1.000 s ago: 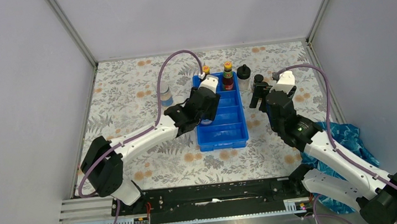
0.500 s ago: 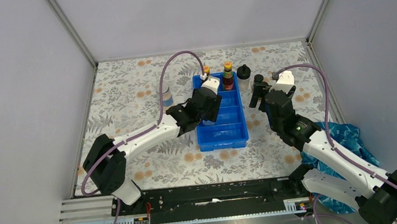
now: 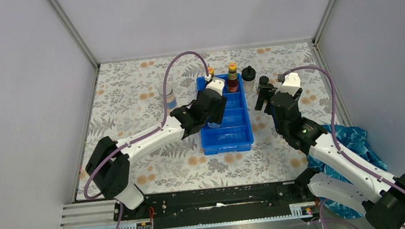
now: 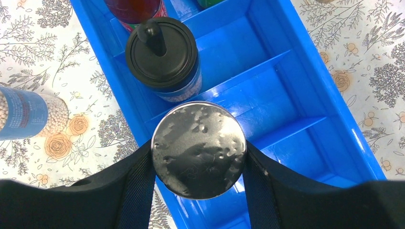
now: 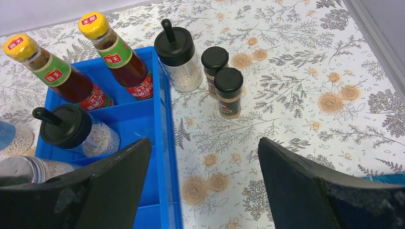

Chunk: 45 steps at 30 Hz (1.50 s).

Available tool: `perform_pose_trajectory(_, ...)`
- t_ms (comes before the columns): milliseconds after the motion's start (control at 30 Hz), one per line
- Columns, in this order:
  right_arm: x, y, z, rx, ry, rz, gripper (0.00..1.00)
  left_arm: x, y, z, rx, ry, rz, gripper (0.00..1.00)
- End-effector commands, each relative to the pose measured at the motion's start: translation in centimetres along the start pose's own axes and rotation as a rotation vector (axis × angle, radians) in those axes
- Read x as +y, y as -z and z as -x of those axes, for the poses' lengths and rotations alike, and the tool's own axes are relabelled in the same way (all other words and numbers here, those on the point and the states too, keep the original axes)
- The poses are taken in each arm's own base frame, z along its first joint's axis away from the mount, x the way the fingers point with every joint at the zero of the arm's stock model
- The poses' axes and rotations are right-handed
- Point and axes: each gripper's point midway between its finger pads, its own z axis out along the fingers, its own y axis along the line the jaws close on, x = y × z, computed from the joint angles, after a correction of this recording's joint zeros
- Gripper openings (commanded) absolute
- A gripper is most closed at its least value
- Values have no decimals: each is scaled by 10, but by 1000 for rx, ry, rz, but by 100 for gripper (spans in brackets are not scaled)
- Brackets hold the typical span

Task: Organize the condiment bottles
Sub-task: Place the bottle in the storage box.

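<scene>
My left gripper [image 4: 198,160] is shut on a silver-lidded jar [image 4: 198,143], holding it over the left column of the blue tray [image 4: 305,81], just in front of a clear black-domed bottle [image 4: 162,55]. I cannot tell whether the jar touches the tray floor. Two dark red, yellow-capped bottles [image 5: 62,76] [image 5: 119,55] stand in the tray's far compartments. The second blue-labelled jar [image 3: 169,97] stands on the table left of the tray. My right gripper [image 5: 203,186] is open and empty, right of the tray. Beyond it stand the second black-domed bottle [image 5: 179,55] and two short black-capped jars [image 5: 215,64] [image 5: 228,90].
The tray's [image 3: 227,140] near compartments hold nothing. A blue cloth [image 3: 356,138] lies at the right by my right arm. Grey walls enclose the floral table [image 3: 130,93] on three sides. Purple cables arc over both arms.
My left gripper has shifted slightly farther over the tray with the silver-lidded jar. The right arm has hardly moved.
</scene>
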Motion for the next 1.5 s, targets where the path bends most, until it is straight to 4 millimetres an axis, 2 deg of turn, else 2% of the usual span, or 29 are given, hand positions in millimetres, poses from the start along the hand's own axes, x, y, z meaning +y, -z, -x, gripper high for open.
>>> perform_pose_trajectory(0, -2, -2, 8, -33, -21, -5, 90, -6, -1, 33, -91, 45, -20, 0)
perform_pose_trajectory(500, -1, -3, 9, -32, -19, -2, 90, -4, -6, 25, -75, 39, -6, 0)
perform_pose_trajectory(667, -1, -3, 10, -33, -20, 1, 90, -3, -9, 21, -60, 36, 5, 12)
perform_pose_trajectory(900, 0, -4, 11, -33, -21, 3, 90, -2, -10, 18, -55, 34, 11, 39)
perform_pose_trajectory(1167, 1, -4, 8, -25, -18, 7, 90, 0, -8, 18, -57, 38, 21, 76)
perform_pose_trajectory(1333, 0, -4, 8, -25, -19, 5, 90, 0, -8, 20, -57, 41, 22, 85)
perform_pose_trajectory(1467, 0, -4, 7, -23, -18, 6, 90, 0, -6, 22, -62, 44, 23, 87)
